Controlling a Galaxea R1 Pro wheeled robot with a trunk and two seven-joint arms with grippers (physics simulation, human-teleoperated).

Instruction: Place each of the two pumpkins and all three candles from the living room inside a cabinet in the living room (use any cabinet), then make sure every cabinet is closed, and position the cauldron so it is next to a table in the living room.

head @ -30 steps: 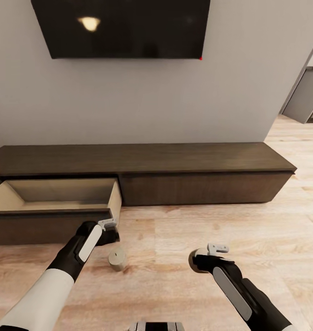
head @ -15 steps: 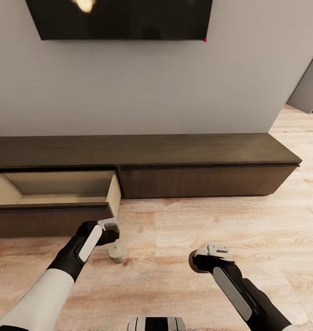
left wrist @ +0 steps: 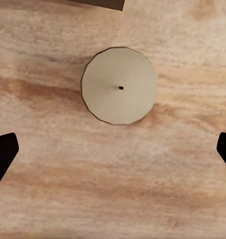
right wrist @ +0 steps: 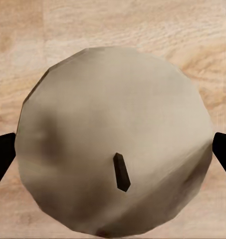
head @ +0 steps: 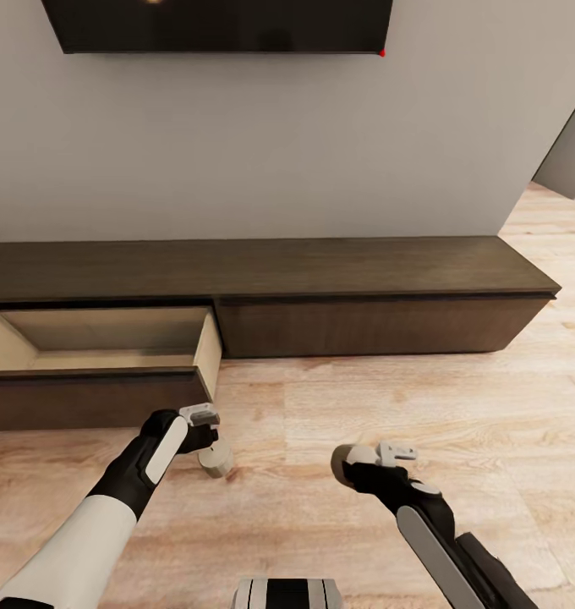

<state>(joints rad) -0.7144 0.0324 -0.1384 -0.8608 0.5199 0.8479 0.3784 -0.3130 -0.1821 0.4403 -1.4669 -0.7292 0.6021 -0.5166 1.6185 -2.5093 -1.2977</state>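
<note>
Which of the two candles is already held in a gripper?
The candle in the right gripper is held between its fingers. The other candle stands on the floor below the open left gripper, not yet grasped.

One tan candle [head: 215, 458] stands upright on the wood floor, right under the left tool [head: 205, 425], whose tips are wide apart. Another tan candle [right wrist: 115, 162] sits squeezed between the tips of the right tool [head: 355, 461]. The long brown cabinet [head: 321, 288] ahead of both tools has one drawer [head: 101, 347] pulled out.
</note>
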